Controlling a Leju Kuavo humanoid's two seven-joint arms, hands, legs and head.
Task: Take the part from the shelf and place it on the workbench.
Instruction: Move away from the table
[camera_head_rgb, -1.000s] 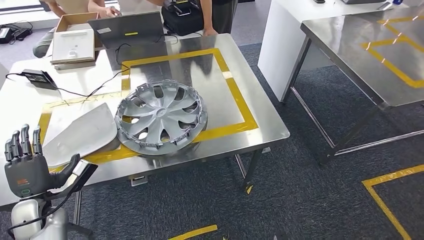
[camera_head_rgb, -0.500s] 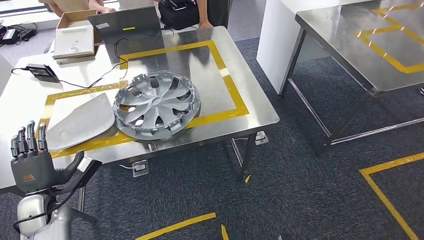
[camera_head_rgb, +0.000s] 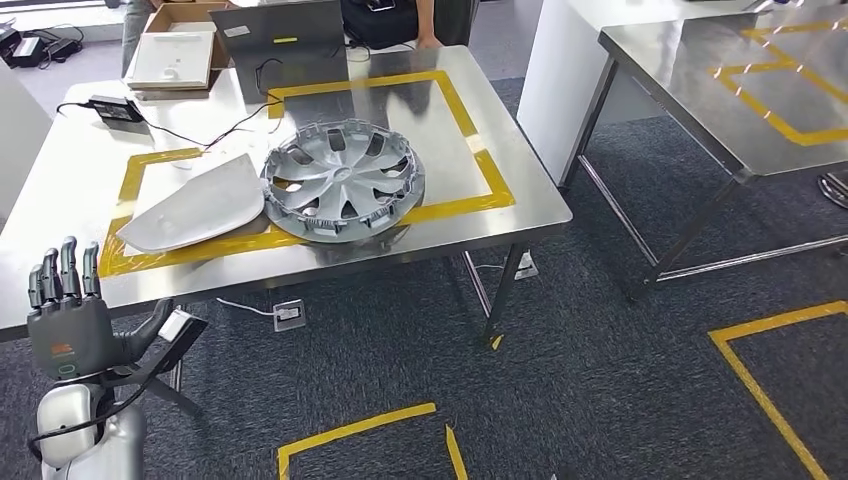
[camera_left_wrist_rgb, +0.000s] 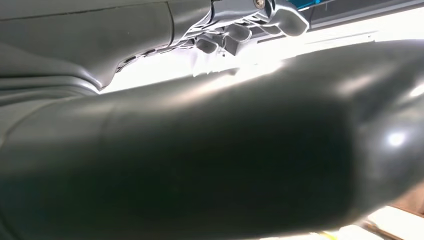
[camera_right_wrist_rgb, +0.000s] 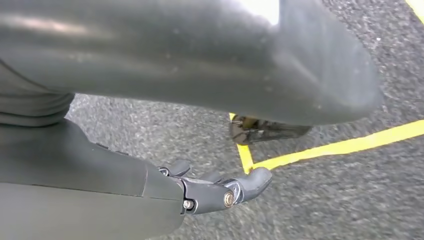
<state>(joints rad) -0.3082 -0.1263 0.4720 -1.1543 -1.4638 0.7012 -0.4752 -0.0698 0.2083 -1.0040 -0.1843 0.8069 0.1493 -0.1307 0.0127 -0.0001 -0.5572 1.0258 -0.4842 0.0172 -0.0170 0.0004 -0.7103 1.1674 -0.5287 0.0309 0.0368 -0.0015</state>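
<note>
On the steel counter (camera_head_rgb: 520, 205), a silver wheel cover (camera_head_rgb: 343, 182) lies flat across the yellow tape outline (camera_head_rgb: 480, 150), its rim touching a pale grey panel (camera_head_rgb: 195, 205) lying just beside it. The left hand (camera_head_rgb: 70, 325) is raised near the counter's front edge, fingers straight and apart, thumb out, holding nothing. The right hand (camera_right_wrist_rgb: 200, 187) hangs over grey carpet (camera_right_wrist_rgb: 325, 200) crossed by a yellow floor line (camera_right_wrist_rgb: 345, 146), fingers loosely bent around nothing.

A round silver wheel cover (camera_head_rgb: 343, 183) lies on the shiny table (camera_head_rgb: 520, 200), touching a flat grey panel (camera_head_rgb: 190, 205). The left hand (camera_head_rgb: 72, 325) is up, fingers apart, holding nothing.
</note>
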